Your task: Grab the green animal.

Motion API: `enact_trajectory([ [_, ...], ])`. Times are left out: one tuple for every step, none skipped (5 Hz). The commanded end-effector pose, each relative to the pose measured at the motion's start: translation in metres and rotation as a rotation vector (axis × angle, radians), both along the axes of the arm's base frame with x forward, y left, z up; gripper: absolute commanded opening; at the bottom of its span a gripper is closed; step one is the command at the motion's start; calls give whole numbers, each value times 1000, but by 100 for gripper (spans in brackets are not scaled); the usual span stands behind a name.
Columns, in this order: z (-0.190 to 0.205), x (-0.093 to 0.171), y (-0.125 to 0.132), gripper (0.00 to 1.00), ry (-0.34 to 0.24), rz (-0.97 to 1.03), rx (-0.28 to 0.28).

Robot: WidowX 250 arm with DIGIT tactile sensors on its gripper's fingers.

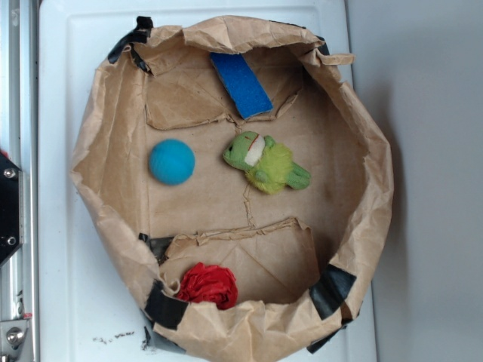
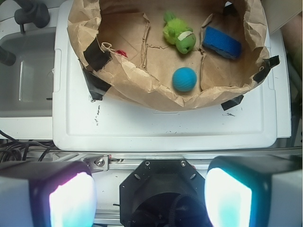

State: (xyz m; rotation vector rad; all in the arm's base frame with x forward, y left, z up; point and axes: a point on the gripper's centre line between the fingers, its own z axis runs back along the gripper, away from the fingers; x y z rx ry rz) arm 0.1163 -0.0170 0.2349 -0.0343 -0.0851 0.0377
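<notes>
From the exterior view, you had the green plush frog (image 1: 266, 162) lying near the middle of the paper-bag bin (image 1: 98, 143), the teal ball (image 1: 171, 161) just beside it, a blue sponge (image 1: 240, 84) behind, and a red cloth lump (image 1: 207, 285) by the near wall. In the wrist view, your gripper (image 2: 150, 196) sat well back from the bin, fingers (image 2: 71, 198) spread wide, holding nothing. Your descent could snag the crumpled rim or nudge the ball.

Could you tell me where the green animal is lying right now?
In the exterior view, the green animal lies near the middle of the paper bag's floor, right of the blue ball, below the blue sponge.
</notes>
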Motion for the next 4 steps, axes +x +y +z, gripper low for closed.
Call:
enact_trajectory([
  [0,0,0,100,0,0,0],
  [-12,49,-10,100,-19,-62,17],
  [-29,67,-3,100,9,-177,-1],
  [-33,92,19,100,-39,-221,94],
])
